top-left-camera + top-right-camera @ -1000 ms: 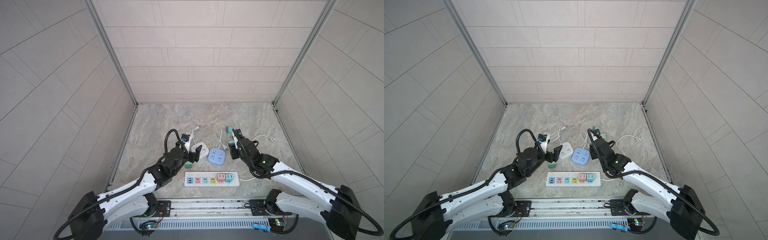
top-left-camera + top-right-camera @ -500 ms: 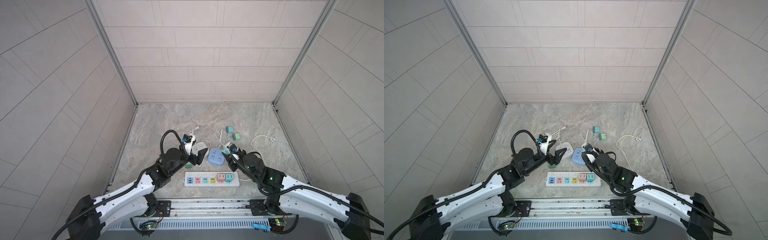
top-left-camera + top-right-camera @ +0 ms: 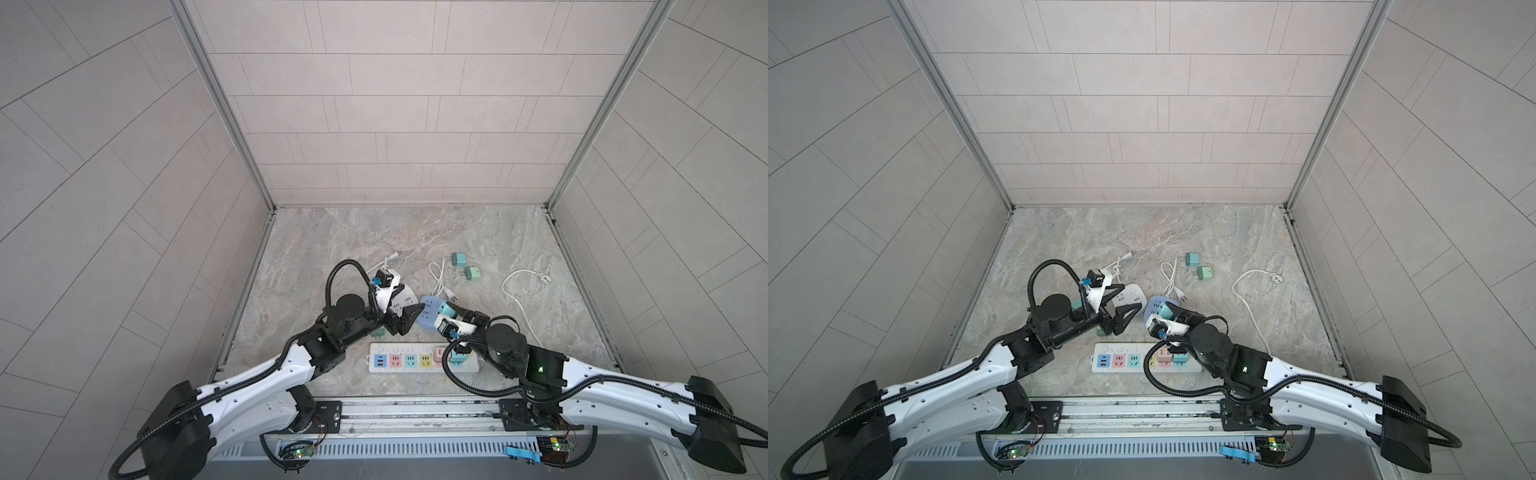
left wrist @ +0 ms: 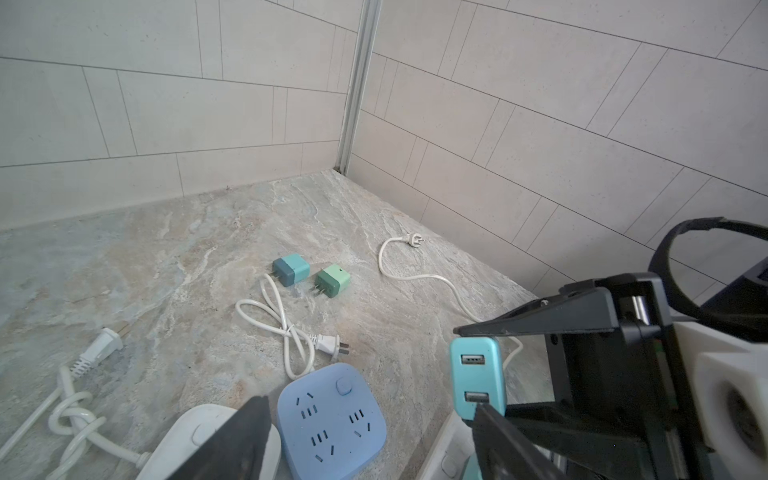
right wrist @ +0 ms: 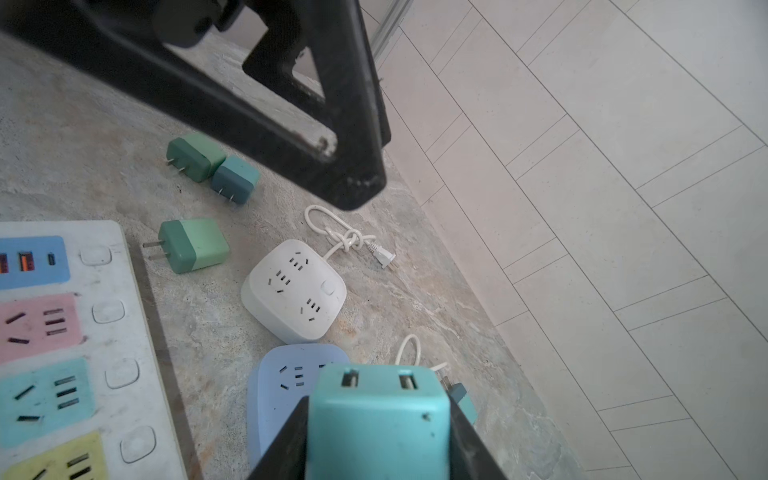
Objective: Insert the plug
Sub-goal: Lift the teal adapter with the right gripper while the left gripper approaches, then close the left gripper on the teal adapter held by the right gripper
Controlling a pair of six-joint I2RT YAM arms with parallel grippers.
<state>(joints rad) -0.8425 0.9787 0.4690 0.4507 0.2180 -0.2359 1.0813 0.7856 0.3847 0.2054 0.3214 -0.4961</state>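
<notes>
Right gripper (image 5: pixel 378 453) is clamped on the teal plug (image 5: pixel 374 399), held up above the blue socket cube (image 5: pixel 278 386), near the power strip (image 3: pixel 399 349). Left gripper (image 4: pixel 368 405), jaws apart, holds nothing. Best: bring the open left gripper to the plug, then take it over from the right.
</notes>
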